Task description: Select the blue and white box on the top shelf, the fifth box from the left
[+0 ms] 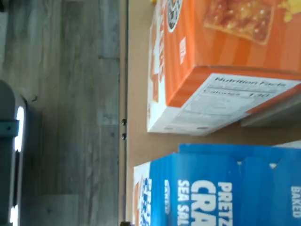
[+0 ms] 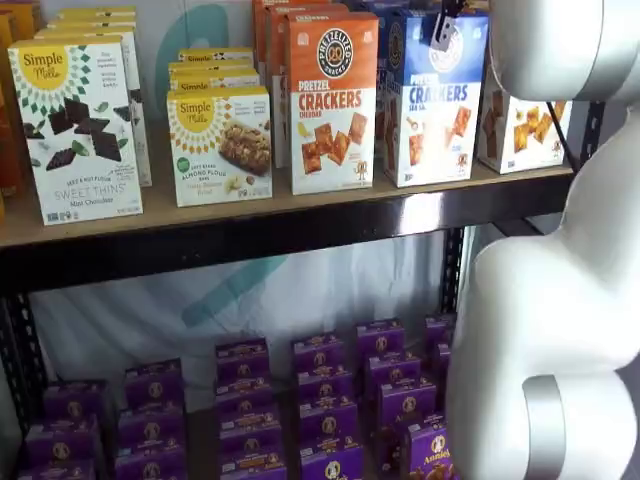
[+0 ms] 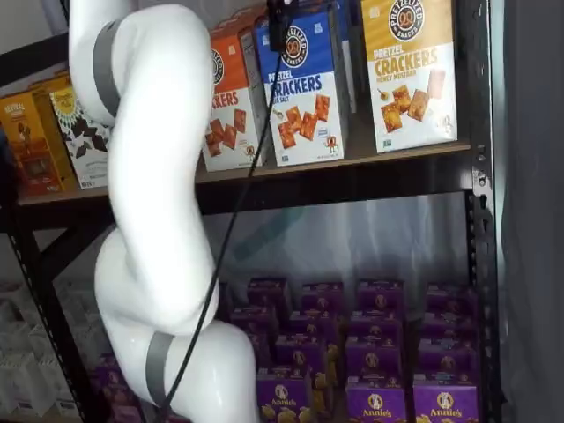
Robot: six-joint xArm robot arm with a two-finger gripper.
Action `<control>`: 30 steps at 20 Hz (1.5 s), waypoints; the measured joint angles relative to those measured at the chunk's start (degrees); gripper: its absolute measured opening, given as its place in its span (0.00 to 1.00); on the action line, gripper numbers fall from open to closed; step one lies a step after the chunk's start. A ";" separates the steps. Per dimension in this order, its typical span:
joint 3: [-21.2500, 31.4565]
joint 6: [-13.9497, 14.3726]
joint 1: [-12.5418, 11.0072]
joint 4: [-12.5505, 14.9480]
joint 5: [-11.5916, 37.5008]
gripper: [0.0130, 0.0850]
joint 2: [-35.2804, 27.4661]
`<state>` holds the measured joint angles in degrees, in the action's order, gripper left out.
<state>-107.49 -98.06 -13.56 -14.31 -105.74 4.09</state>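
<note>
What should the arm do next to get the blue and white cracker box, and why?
Probably lower the gripper a little onto the blue and white box. Its dark fingers hang right at the box's upper edge on the top shelf, apparently not yet gripping it.

My pincer (image 2: pixel 443 25) hangs just above the pretzel box (image 2: pixel 435 98) on the top shelf (image 2: pixel 300 215). A cheddar box (image 2: pixel 333 100) stands left of it, a mustard box (image 3: pixel 409 70) right.

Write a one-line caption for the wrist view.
Wrist camera over the top shelf: blue and white box beside the orange cracker box.
</note>
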 joint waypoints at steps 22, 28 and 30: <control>2.87 -0.68 0.31 1.77 0.99 0.72 1.19; 3.11 -0.71 0.25 1.59 1.24 0.61 1.30; 3.14 -0.71 0.20 1.49 1.18 0.61 1.35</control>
<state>-104.35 -98.77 -13.36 -12.82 -104.55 5.44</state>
